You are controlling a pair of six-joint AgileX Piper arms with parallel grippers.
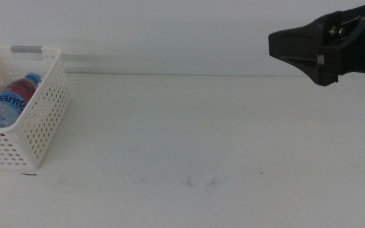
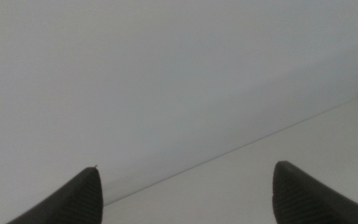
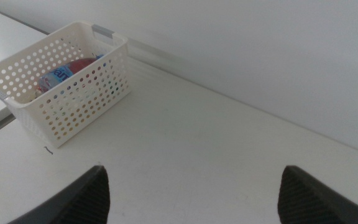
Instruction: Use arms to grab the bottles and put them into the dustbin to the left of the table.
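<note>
Middle view: right gripper point(image 1: 277, 43) hovers at two o'clock, jaws wide apart, empty. Water bottle point(image 1: 8, 101) lies inside dustbin point(image 1: 46, 120) at nine o'clock. Task looks finished; next, probably retreat.

Water bottle point(image 1: 11, 101) lies in the dustbin point(image 1: 43, 120); right tool point(image 1: 296, 47) hovers.

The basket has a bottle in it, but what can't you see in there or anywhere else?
- Yellow juice bottle: none in any view; the basket walls may hide it.
- Red thing under the water bottle: mostly covered, middle view; cannot tell what it is.
- Label lettering: cut off by the basket rim.
- Left gripper: absent from the middle view; its camera shows only wall and table.
- Right gripper: jaws hidden side-on in the middle view; open in its wrist view.
</note>
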